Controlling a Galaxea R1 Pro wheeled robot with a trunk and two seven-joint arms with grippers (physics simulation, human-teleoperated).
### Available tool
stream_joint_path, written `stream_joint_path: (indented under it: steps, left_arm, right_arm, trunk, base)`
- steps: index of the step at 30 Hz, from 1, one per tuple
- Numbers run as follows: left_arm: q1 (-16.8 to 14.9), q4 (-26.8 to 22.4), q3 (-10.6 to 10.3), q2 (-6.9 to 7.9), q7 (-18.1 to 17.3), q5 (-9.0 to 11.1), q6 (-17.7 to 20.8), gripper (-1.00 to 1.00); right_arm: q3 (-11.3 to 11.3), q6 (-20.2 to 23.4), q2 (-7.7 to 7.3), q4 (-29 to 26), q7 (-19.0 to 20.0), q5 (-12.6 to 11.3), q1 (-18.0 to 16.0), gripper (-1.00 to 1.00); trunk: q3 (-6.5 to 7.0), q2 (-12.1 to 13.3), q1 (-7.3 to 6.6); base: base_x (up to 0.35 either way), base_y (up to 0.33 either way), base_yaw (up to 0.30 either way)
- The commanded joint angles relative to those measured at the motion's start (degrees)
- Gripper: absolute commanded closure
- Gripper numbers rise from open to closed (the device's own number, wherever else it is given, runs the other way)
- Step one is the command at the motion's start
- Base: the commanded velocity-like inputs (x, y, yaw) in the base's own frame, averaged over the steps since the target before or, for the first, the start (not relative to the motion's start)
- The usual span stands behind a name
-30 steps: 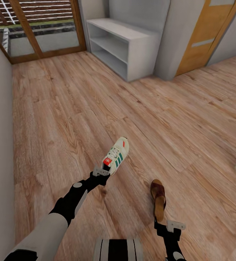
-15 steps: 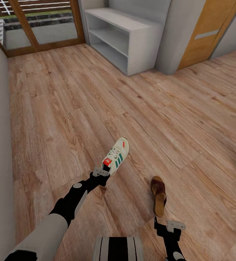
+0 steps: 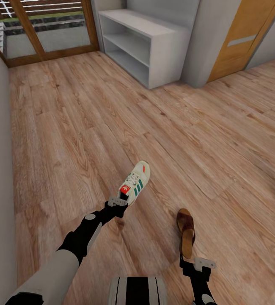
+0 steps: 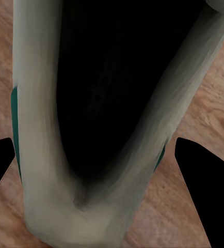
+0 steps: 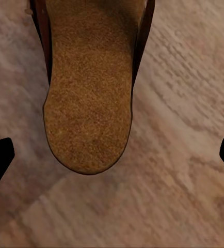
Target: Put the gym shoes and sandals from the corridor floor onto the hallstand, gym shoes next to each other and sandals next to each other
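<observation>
Head camera high on the robot, facing forward and down the corridor floor point(image 3: 70, 127) toward the hallstand point(image 3: 154, 46), left wrist camera very close, looking into the gym shoe point(image 4: 91, 103), right wrist camera close above the sandal point(image 5: 89, 93), both shared with the head view

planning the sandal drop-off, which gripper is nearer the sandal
Right. The right gripper sits just behind the heel of the sandal, jaws spread wide. The left gripper is off to the side at the heel of the gym shoe.
</observation>
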Motion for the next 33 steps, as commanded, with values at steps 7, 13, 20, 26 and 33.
stream_joint_path:
  steps: [7, 13, 20, 26, 33]
  left_arm:
    - [0.0, -0.1, 0.1, -0.03, -0.3, -0.5, 0.3, 1.0]
    - [0.0, 0.1, 0.1, -0.03, -0.1, -0.5, 0.3, 1.0]
    - [0.0, 0.2, 0.1, -0.03, -0.1, -0.5, 0.3, 1.0]
    - [-0.1, 0.5, 0.1, -0.06, 0.1, -0.5, 0.3, 1.0]
    - [0.0, 0.7, 0.1, -0.04, -0.1, -0.6, 0.3, 1.0]
  right_arm:
    - [0.5, -0.2, -0.03, 0.0, -0.3, -0.5, 0.0, -1.0]
    - [0.5, -0.2, -0.04, 0.0, -0.3, -0.5, 0.0, -1.0]
    - [0.4, -0.2, -0.09, 0.0, -0.3, -0.5, 0.0, -1.0]
    - [0.4, -0.2, -0.05, 0.0, -0.3, -0.5, 0.0, -1.0]
    - [0.4, -0.2, -0.03, 0.0, -0.3, -0.5, 0.0, -1.0]
  trunk:
    - [-0.03, 0.0, 0.0]
    - [-0.03, 0.0, 0.0]
    - [-0.03, 0.0, 0.0]
    - [-0.03, 0.0, 0.0]
    - [-0.03, 0.0, 0.0]
  base:
    - [0.025, 0.005, 0.0]
    - [0.046, 0.0, 0.0]
    - [0.023, 0.0, 0.0]
    - [0.079, 0.0, 0.0]
    - [0.032, 0.0, 0.0]
